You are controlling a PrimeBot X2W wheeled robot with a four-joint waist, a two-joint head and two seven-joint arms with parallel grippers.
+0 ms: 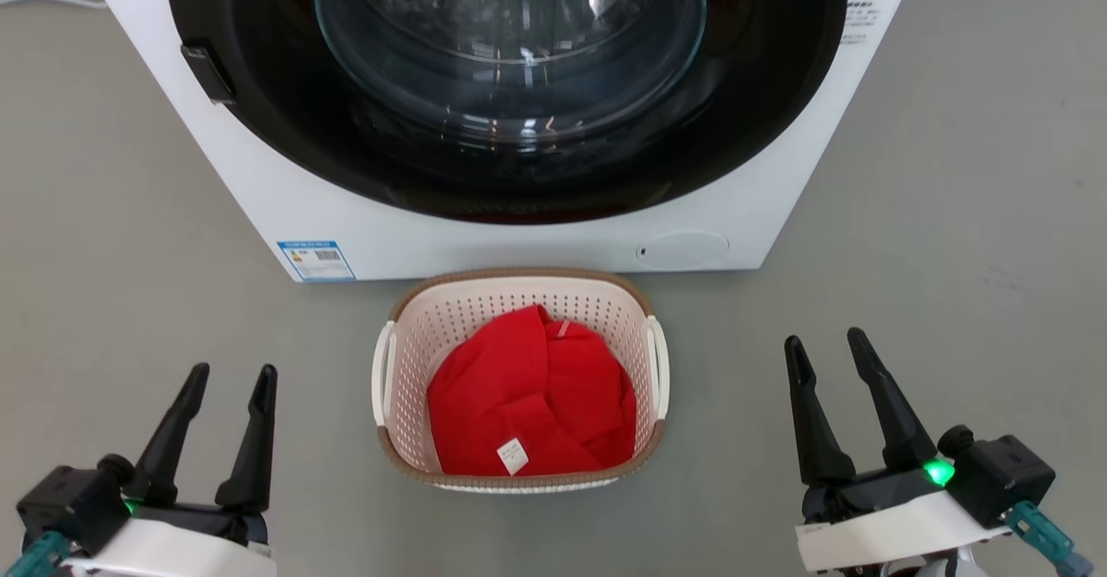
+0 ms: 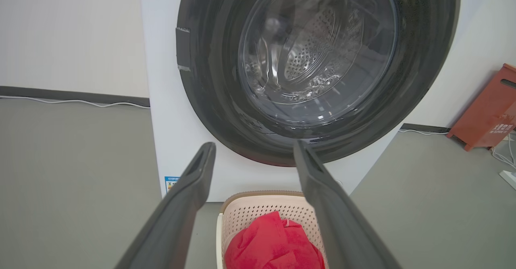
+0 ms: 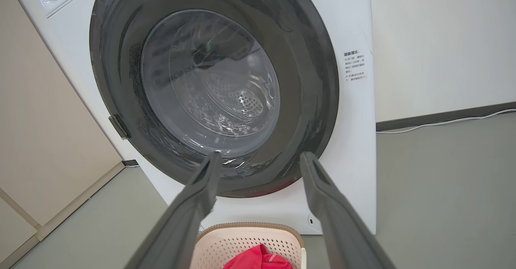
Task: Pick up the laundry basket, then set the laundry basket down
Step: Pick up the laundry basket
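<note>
A small cream laundry basket (image 1: 467,317) with a brown woven-look rim stands on the grey floor (image 1: 951,214) directly in front of a white front-loading washer (image 1: 259,170). Its far rim lies close to the foot of the machine, though from above it is hard to say whether the two touch. A crumpled red garment (image 1: 527,395) fills most of the basket, with a small white tag (image 1: 512,455) showing near the basket's near edge. White handles (image 1: 383,374) run along the basket's two short sides.

The robot's left gripper (image 1: 234,371) hangs at the lower left and its right gripper (image 1: 823,338) at the lower right, one on each side of the basket and both well apart from it. Each claw is spread wide with nothing between its dark fingers, which point toward the washer. A green light glows at the base of each.

The washer's dark round door (image 1: 510,41) appears closed, and the drum's perforated steel shows through the glass. A blue sticker (image 1: 316,259) sits at the lower left corner of the machine's front. In the left wrist view a thin white cable (image 2: 72,101) trails along the base of the wall — and a red-orange box (image 2: 487,107) leans against the wall beyond the machine's other side.
</note>
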